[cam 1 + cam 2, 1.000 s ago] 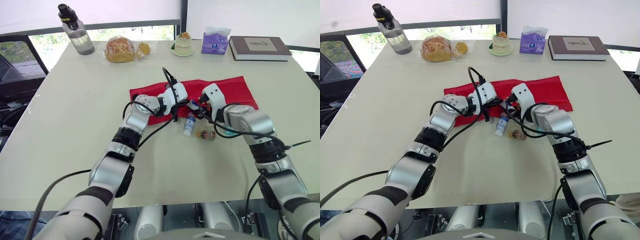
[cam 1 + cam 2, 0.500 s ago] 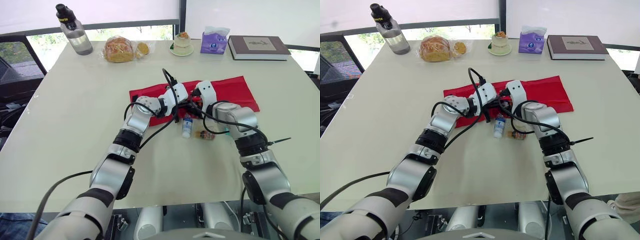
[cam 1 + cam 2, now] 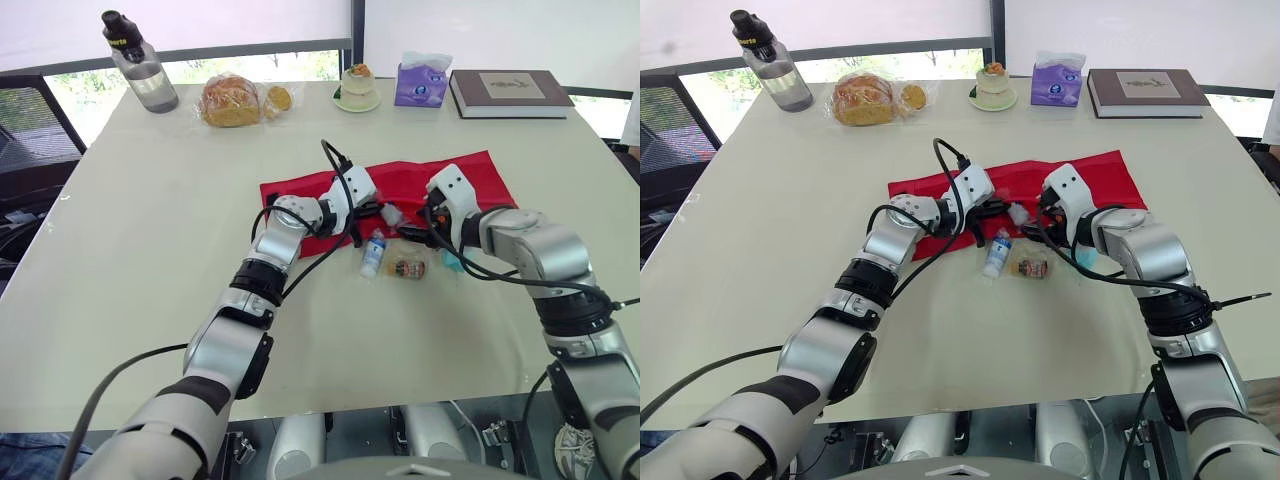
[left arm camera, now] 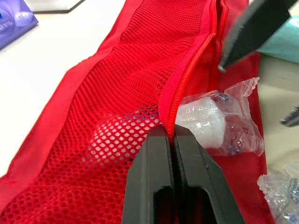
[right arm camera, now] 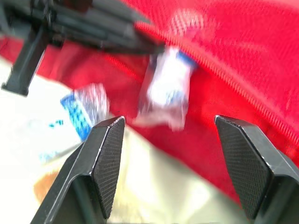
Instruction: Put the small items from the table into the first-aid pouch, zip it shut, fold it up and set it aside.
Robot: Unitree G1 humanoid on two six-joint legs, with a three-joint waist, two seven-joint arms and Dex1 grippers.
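Across the middle of the desk (image 3: pixel 150 250) lies the red first-aid pouch (image 3: pixel 472 172), opened out flat, its long side running left to right. The left hand (image 4: pixel 169 135) has its two black fingers pressed together on the zip edge of the pouch's mesh pocket, pinching the fabric and holding that lip a little raised. Right beside the pinched edge a small clear-wrapped packet (image 4: pixel 212 116) with a white roll inside rests on the red cloth at the mouth of the pocket; how much of it is tucked in, I cannot tell. A pale shape (image 4: pixel 108 136) shows through the mesh.

The right hand (image 5: pixel 169 122) hovers just above the pouch's near edge, fingers spread wide, gripping nothing.

On the bare desk just in front of the pouch lie a small white bottle (image 3: pixel 374 253) with a blue cap, on its side, and next to it a clear packet (image 3: pixel 406 267) with something orange-brown inside. A teal sachet (image 3: pixel 450 262) peeks out under the right hand.

Along the far edge stand a water bottle (image 3: pixel 140 68), bagged bread (image 3: pixel 230 100), a small cake on a plate (image 3: pixel 357 85), a purple tissue pack (image 3: pixel 417 82) and a book (image 3: pixel 505 92).
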